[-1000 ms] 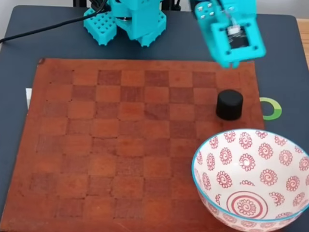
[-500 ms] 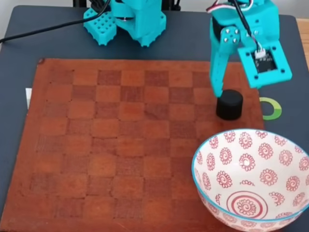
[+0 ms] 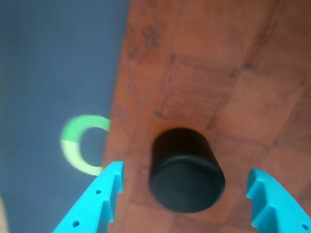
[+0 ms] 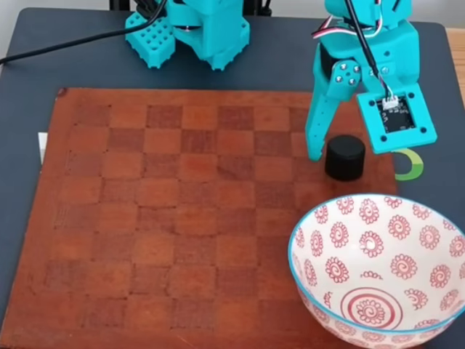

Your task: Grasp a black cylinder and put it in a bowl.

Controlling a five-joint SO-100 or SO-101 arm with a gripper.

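The black cylinder stands upright on the right side of the brown chequered board, a little beyond the bowl in the fixed view. My teal gripper is lowered over it, open, with one finger on each side and a gap to both. In the wrist view the cylinder sits between the two teal fingertips of the gripper, untouched. The large white bowl with red spiral flowers and a light blue rim rests at the board's near right corner. My far finger is hidden behind the wrist camera mount in the fixed view.
A small green ring lies on the dark table just right of the board, also visible as the ring in the wrist view. The arm's teal base and a black cable sit at the back. The board's left and middle squares are bare.
The gripper came down from above the board's far right edge and now straddles the cylinder with open fingers. Cylinder and bowl have not moved.
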